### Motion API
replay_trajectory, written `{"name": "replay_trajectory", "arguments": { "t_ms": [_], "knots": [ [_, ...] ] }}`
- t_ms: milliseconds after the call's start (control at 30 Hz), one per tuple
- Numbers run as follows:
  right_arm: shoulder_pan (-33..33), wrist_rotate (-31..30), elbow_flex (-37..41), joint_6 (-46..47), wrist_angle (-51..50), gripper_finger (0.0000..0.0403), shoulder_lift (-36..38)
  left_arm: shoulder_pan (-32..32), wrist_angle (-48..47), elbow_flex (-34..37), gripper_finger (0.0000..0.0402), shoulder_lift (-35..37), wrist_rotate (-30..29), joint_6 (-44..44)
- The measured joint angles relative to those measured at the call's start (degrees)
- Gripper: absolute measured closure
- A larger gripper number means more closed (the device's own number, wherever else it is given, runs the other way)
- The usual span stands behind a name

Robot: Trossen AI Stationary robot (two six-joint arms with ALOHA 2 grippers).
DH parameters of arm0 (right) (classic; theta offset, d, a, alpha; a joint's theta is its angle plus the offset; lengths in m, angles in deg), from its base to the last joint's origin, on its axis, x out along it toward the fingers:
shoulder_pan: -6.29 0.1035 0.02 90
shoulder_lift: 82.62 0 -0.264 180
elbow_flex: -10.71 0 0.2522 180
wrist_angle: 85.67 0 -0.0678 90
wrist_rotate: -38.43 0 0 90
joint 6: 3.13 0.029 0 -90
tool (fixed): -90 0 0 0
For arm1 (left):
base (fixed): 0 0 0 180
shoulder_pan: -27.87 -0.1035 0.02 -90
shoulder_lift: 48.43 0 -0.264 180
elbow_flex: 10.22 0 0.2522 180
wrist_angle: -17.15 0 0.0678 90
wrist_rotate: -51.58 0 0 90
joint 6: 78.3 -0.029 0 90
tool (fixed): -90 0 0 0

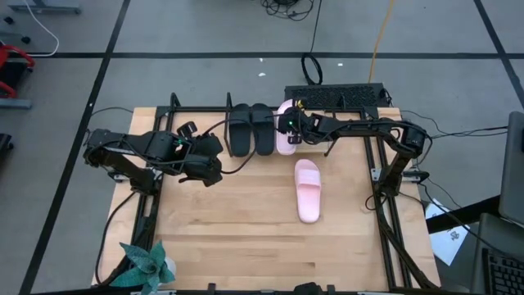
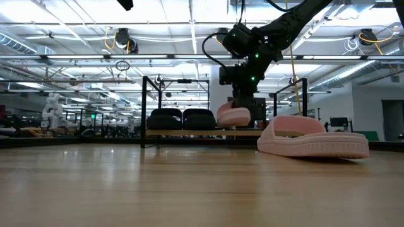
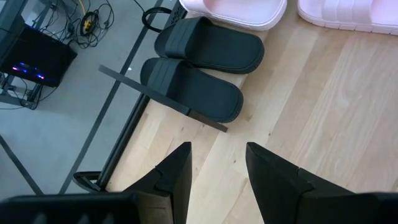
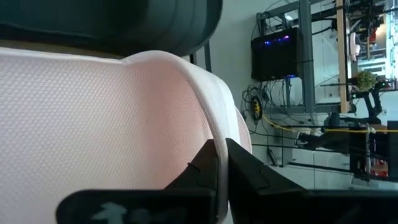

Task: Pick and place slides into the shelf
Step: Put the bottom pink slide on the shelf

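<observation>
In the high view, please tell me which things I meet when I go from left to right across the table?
Potted plant → left gripper, open → two black slides on the shelf → pink slide pinched by the shut right gripper → second pink slide lying on the table.

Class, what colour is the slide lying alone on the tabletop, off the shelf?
Pale pink slide; the high view shows it best.

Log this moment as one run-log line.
right gripper: shut on pink slide at shelf | left gripper: open, idle beside black slides | second pink slide: on table
</observation>
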Motion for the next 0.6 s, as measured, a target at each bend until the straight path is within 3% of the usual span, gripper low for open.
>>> {"name": "replay_trajectory", "arguments": {
  "t_ms": [600],
  "knots": [
    [0.0, 3.1, 0.0, 0.2, 1.5, 0.0399, 0.0, 0.0, 0.0, 0.0, 0.0252, 0.0, 0.0, 0.0]
  ]
}}
